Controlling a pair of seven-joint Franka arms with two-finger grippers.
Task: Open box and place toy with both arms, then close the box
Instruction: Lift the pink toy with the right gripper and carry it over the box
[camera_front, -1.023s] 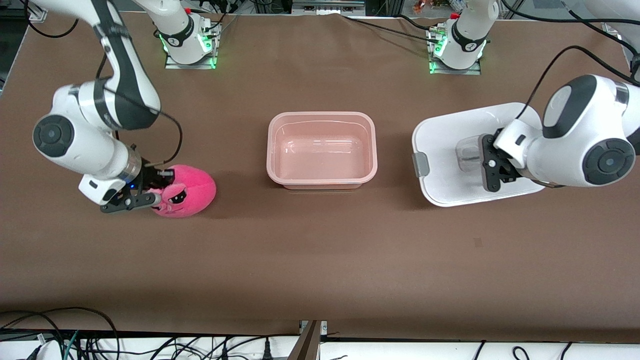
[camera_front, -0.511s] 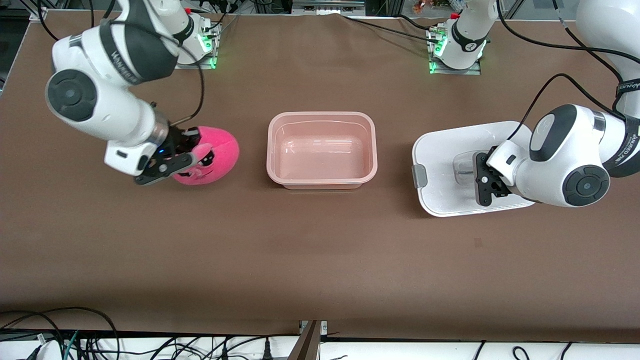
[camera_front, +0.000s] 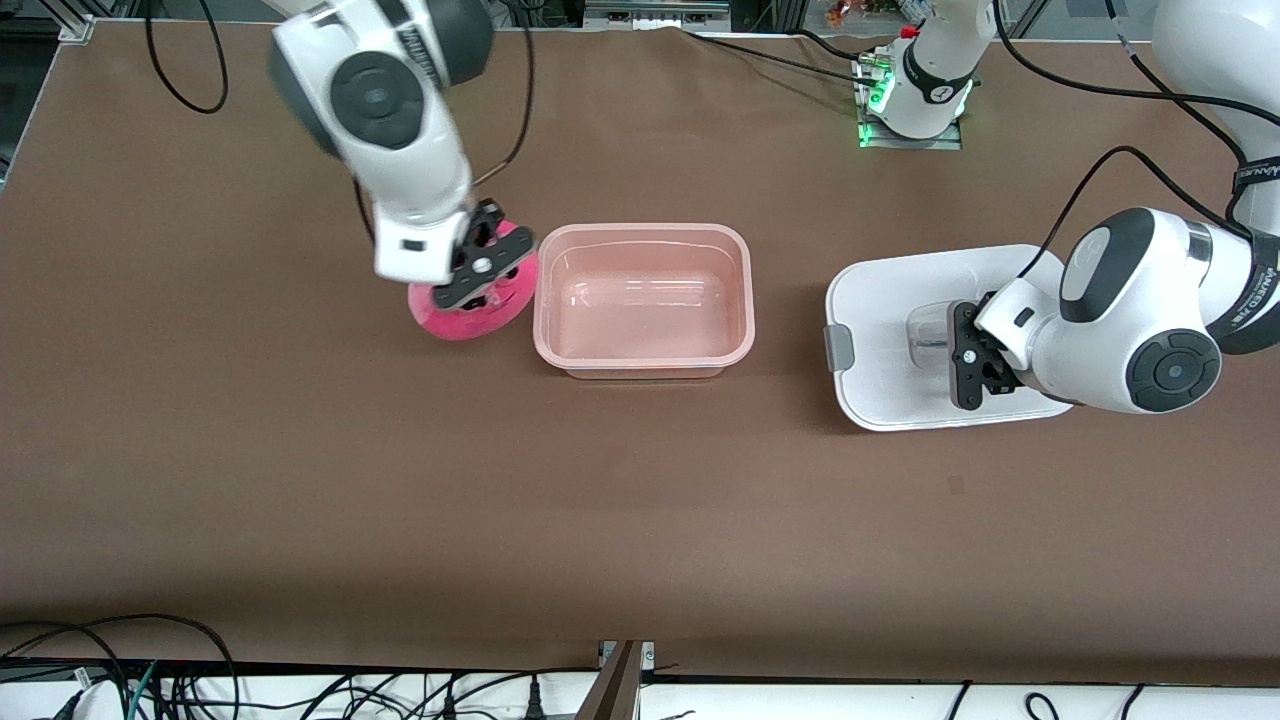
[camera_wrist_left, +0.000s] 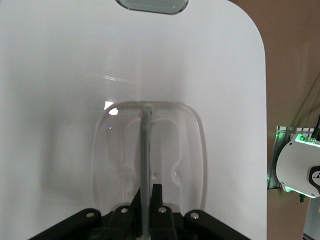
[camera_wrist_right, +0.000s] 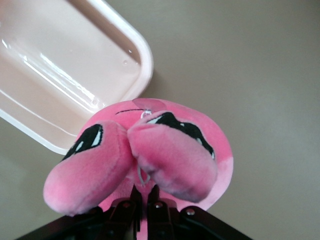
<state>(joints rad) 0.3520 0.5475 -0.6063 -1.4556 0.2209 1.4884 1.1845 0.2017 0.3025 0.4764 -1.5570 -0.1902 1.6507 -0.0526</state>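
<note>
I've got the toy (camera_front: 470, 310) pinched in my right hand (camera_front: 478, 272), mid-frame beside the box (camera_front: 644, 300); next, over the rim. Left hand (camera_front: 975, 355) grips the lid (camera_front: 900, 320).

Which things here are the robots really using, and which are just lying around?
Being used:
- pale pink plastic tub, open
- white plastic lid held above the table, left gripper shut on its handle
- bright pink plush toy, held by the right gripper beside the tub

Just lying around:
- black cables along the table edge nearest the front camera
</note>
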